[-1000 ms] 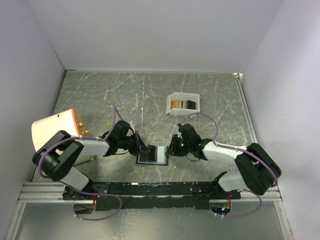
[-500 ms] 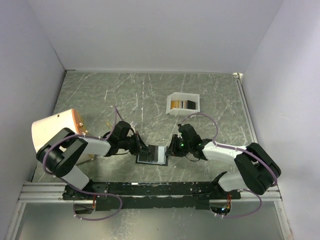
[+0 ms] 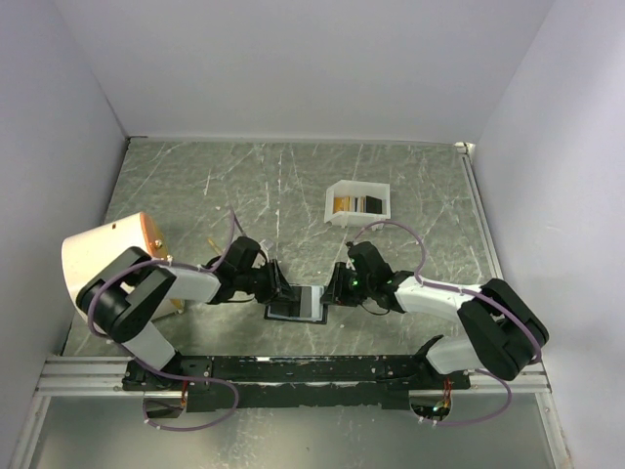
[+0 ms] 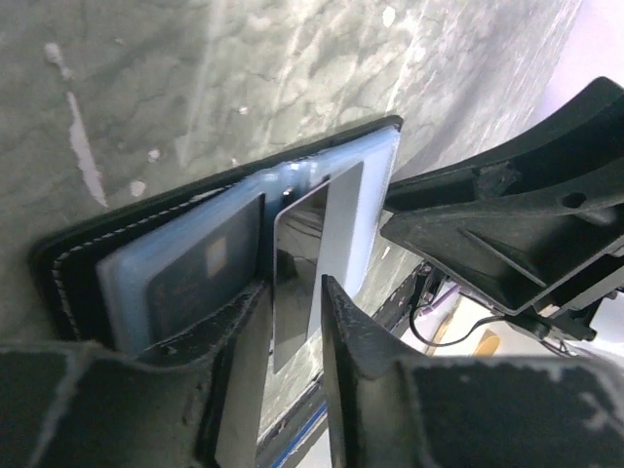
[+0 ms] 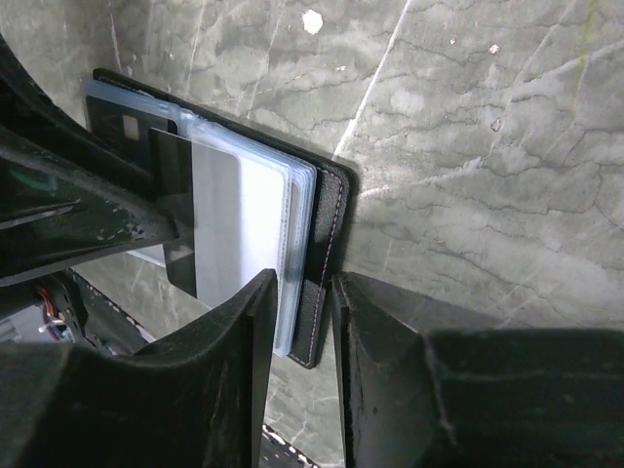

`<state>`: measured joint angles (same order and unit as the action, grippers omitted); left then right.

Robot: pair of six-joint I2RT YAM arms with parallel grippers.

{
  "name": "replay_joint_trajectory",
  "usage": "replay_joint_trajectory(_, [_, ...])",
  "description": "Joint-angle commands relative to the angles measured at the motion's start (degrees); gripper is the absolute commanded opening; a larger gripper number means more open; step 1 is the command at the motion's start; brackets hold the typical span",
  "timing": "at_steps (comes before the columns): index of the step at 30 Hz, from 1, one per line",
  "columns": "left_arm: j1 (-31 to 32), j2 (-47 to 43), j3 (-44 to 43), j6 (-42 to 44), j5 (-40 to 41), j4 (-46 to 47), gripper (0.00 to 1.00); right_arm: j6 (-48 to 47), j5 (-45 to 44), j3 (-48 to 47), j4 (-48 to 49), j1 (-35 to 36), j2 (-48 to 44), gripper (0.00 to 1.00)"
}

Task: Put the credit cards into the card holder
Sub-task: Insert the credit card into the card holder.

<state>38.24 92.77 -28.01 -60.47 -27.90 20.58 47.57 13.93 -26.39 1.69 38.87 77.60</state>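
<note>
bright, even overhead light; card (image 4: pixel 317 263) glints; near jaws blurred in wrist views.

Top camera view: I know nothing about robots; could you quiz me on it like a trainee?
1. True or false: the black bi-fold card holder lies closed.
2. The spare gold and dark cards sit: A) in the white plastic box; B) under the holder; C) in a tool.
3. Which arm's tool flanks the glossy card poking from the holder?
Key: 1 false; 2 A; 3 the left tool.
</note>
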Motion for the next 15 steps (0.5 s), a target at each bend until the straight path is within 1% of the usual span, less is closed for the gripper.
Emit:
replay_joint_trajectory(1, [0.4,-3.3,-2.6,3.6,4.8,-9.3,0.42,-0.8,-1.6,-1.4,-3.0,0.5,-1.1,0.3])
replay_joint_trajectory(6, [0.4,-7.9,-3.6,4.5,7.3,-13.3,0.51,-0.6,-2.1,-1.1,-3.0,0.5,-2.1,0.3])
replay_joint_trajectory(10, [0.4,-9.1,-3.8,4.5,8.0,-14.6,0.56,-0.2,0.1,-0.1,-0.6,0.5,-2.6,0.3])
replay_joint_trajectory(15, [0.6,-7.4,-2.5,3.7,6.1,-10.9,0.55,0.3,0.5,0.4,0.1,0.5,-3.5,0.36])
